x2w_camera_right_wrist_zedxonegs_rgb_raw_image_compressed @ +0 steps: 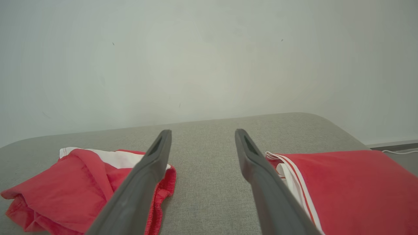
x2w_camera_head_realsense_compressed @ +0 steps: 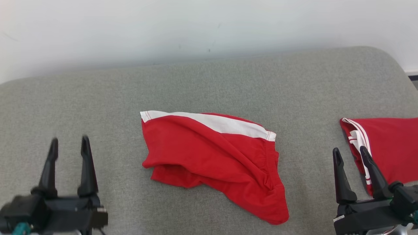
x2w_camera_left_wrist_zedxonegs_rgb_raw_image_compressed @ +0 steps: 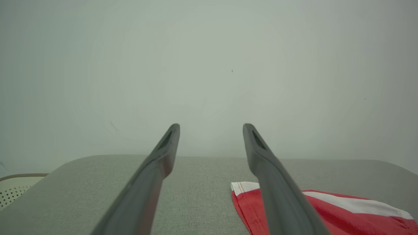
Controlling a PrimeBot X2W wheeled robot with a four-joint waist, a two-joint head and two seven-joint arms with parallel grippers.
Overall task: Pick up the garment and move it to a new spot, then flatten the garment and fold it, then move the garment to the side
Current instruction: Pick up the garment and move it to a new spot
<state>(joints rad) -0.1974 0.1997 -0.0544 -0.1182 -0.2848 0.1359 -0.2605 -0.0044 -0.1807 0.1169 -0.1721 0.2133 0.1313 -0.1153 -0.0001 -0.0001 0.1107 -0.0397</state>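
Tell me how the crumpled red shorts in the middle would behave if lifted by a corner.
Probably floppy: the red shorts lie in soft folds, so they'd likely drape. Pushed, they'd probably bunch on the textured grey cushion, not slide.

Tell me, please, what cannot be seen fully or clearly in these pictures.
- Second red garment: cut by the head view's right edge; the right gripper covers part of its stripes.
- Crumpled red garment: its lower layers are hidden under its own folds.
- White perforated object: cut by the left wrist view's left edge; unidentifiable.
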